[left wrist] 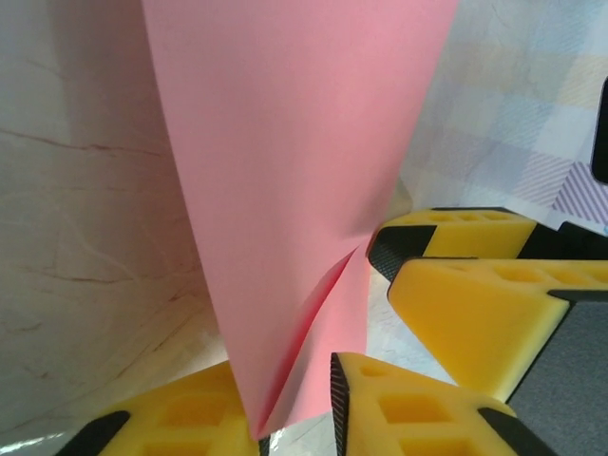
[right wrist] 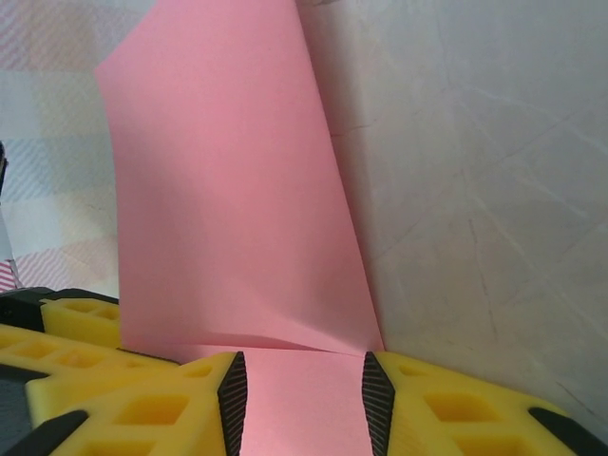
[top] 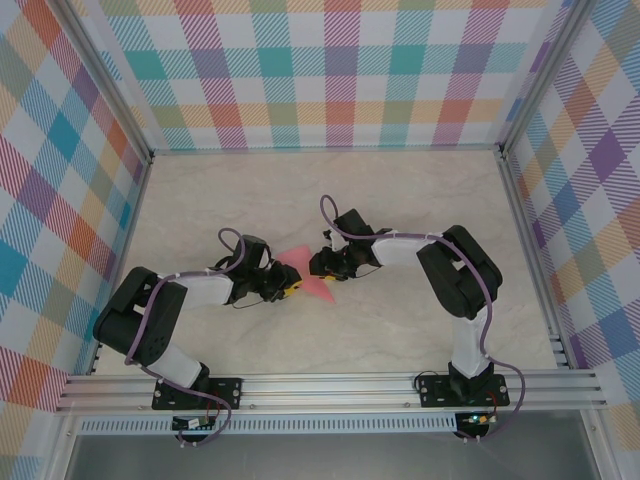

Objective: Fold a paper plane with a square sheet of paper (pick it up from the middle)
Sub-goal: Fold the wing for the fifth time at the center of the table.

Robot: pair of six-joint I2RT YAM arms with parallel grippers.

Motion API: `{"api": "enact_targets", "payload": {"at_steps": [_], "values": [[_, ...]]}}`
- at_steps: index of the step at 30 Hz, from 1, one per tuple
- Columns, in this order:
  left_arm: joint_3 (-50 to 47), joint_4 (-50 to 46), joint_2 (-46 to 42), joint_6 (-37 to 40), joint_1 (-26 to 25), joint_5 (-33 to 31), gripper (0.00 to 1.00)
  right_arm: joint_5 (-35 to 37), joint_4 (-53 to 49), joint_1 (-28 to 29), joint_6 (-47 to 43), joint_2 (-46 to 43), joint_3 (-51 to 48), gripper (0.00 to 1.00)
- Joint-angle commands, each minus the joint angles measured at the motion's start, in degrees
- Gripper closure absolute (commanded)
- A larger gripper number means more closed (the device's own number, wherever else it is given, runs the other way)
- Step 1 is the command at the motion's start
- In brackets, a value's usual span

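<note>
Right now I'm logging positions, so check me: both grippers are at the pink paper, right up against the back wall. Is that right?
Not quite. The left gripper and right gripper are both at the paper, but it lies in the middle of the table, well clear of the back wall. The top view shows this.

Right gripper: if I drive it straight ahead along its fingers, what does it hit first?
The square sheet of paper. It lies between the open fingers of the right gripper and curls up directly ahead, so the gripper would push into that. What sits behind the sheet is hidden.
</note>
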Motion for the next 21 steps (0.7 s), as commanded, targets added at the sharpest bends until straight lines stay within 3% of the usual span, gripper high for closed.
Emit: {"api": "enact_targets", "payload": {"at_steps": [1, 5, 10, 15, 21], "values": [[1.3, 1.4, 0.7, 0.6, -0.5, 0.8, 0.83, -0.1, 2.1, -0.3, -0.9, -1.0, -1.5, 0.58], [1.8, 0.3, 0.6, 0.9, -0.5, 0.3, 0.91, 2.4, 3.6, -0.3, -3.7, -5.1, -2.9, 0.49], [3.4, -3.5, -0.1, 1.2, -0.5, -0.9, 0.95, 9.2, 4.2, -0.4, -11.2, -12.8, -7.3, 0.26], [5.2, -6.6, -0.3, 0.8, -0.6, -1.5, 0.96, 14.4, 9.5, -0.1, -20.9, -19.1, -15.1, 0.25], [6.6, -9.1, -0.7, -0.2, -0.6, -1.9, 0.96, 16.3, 23.5, 3.7, -37.2, -23.0, -24.4, 0.31]]}}
